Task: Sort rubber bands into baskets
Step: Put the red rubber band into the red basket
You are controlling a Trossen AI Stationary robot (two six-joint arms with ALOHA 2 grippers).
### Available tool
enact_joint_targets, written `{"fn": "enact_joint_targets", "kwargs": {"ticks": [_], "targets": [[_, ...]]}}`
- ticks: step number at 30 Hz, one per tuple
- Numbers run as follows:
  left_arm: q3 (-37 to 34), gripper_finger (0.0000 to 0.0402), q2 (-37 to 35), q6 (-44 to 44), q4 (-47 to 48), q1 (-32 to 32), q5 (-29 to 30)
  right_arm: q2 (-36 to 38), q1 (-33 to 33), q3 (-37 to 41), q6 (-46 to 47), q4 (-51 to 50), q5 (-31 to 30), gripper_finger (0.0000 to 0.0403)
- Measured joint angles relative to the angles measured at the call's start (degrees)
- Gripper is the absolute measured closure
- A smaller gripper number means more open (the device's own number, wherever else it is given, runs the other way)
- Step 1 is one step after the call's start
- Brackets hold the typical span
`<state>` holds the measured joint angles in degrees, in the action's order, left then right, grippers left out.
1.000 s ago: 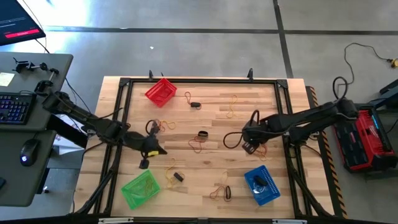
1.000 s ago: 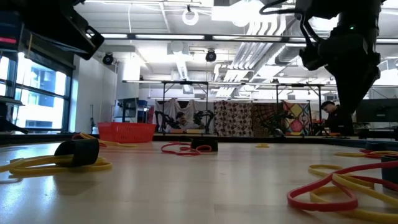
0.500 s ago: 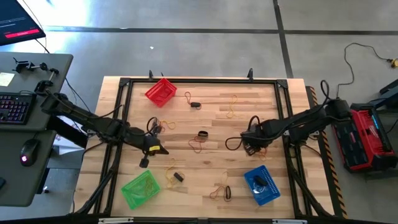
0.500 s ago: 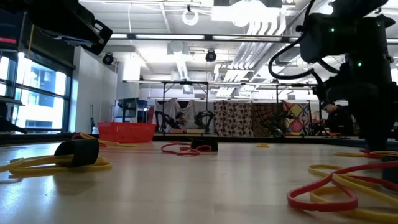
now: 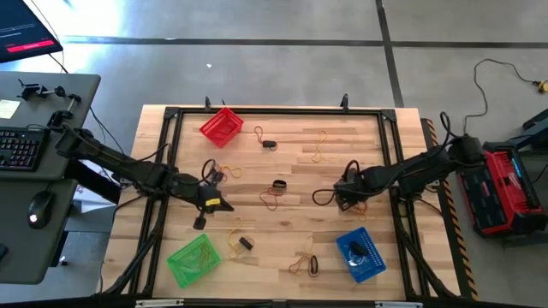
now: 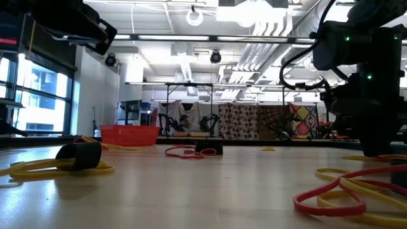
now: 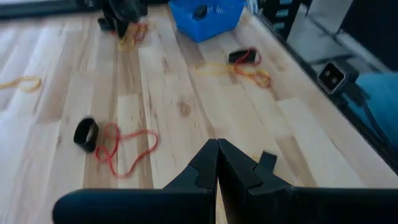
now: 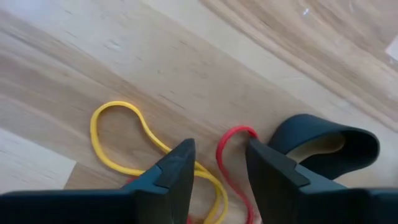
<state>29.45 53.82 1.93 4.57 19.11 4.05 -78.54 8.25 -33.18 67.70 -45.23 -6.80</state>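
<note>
From above: right gripper (image 5: 346, 199) low over the wooden table (image 5: 360, 137), its tips lost against the dark arm, a small tangle of bands under it barely made out. Blue basket (image 5: 360, 254) near, on the arm's own side toward the table's front edge; black band (image 5: 279, 186) with a red loop off toward the table's middle. Left gripper (image 5: 224, 208) well apart across the boards, pointing at the middle; green basket (image 5: 193, 259) near it by the front edge, red basket (image 5: 221, 125) beyond it by the far edge. Grey floor around, a desk with keyboard at one side, a red and black machine (image 5: 499, 192) cut off at the other. At table height: right arm a dark bulk reaching down to the surface, fingertips indistinct behind the near bands; red loop (image 6: 343, 194) and yellow strands blurred in front; black band on yellow (image 6: 79, 154) farther along, red basket (image 6: 130, 134) at the back; beyond, a hall with ceiling pipes, lamps and patterned hangings. Left wrist: dark fingers (image 7: 196, 171) pressed together, holding nothing; ahead, a black band beside a red loop (image 7: 86, 133), farther off the blue basket (image 7: 206, 15), cropped. Right wrist: fingers (image 8: 174, 171) apart, straddling a red band (image 8: 229, 163); yellow band (image 8: 118, 144) just beside, thick black band (image 8: 323, 140) on the other side, partly cut off.
</note>
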Motion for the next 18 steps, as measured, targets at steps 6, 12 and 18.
{"fn": "enact_joint_targets", "kwargs": {"ticks": [6,12,18], "targets": [[-8.26,0.0401,-0.11,1.80,-13.94,-1.67,-2.32,-0.07,0.02,0.10,-1.82,0.52,-0.62,0.0323],[-12.02,0.0401,-0.12,3.37,-18.25,-4.13,-2.22,0.44,0.04,0.07,-3.31,0.88,-0.68,0.0397],[-12.02,0.0401,-0.15,0.41,-20.54,-6.52,-2.06,0.85,-0.05,-3.63,-6.22,-0.72,-2.19,0.0393]]}}
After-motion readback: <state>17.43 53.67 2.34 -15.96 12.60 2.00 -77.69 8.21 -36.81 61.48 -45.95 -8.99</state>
